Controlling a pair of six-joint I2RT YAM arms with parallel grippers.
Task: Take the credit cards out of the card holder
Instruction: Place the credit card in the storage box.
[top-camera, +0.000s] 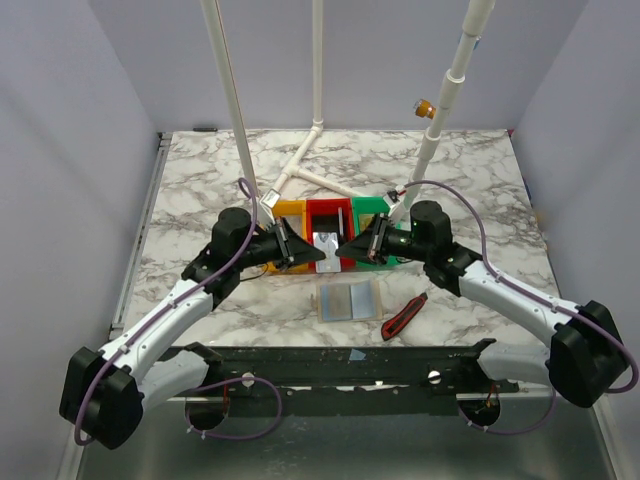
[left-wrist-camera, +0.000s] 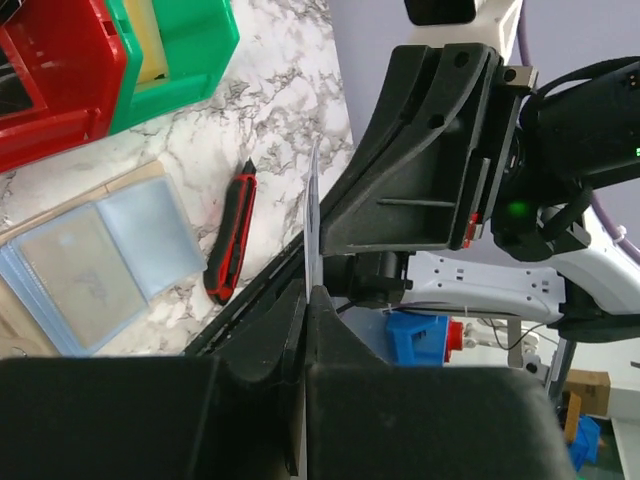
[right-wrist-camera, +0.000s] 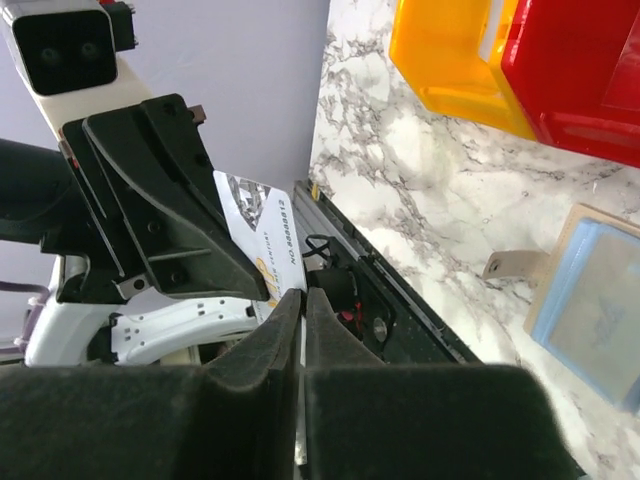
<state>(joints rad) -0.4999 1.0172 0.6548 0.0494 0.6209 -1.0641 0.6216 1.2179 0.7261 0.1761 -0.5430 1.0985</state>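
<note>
The card holder (top-camera: 350, 299) lies open on the marble table, blue-grey pockets up; it also shows in the left wrist view (left-wrist-camera: 90, 260) and the right wrist view (right-wrist-camera: 590, 300). Both grippers meet in the air above the red bin. A credit card (right-wrist-camera: 258, 235), white with gold print and a number, hangs between them. It shows edge-on in the left wrist view (left-wrist-camera: 314, 215) and as a pale patch from above (top-camera: 327, 243). My left gripper (left-wrist-camera: 308, 292) is shut on one end and my right gripper (right-wrist-camera: 303, 295) is shut on the other.
Yellow (top-camera: 291, 215), red (top-camera: 323, 215) and green (top-camera: 372, 210) bins stand in a row just behind the grippers. A red-and-black tool (top-camera: 404, 315) lies right of the holder. White pipe posts (top-camera: 232, 100) rise at the back. A black rail (top-camera: 330, 360) runs along the near edge.
</note>
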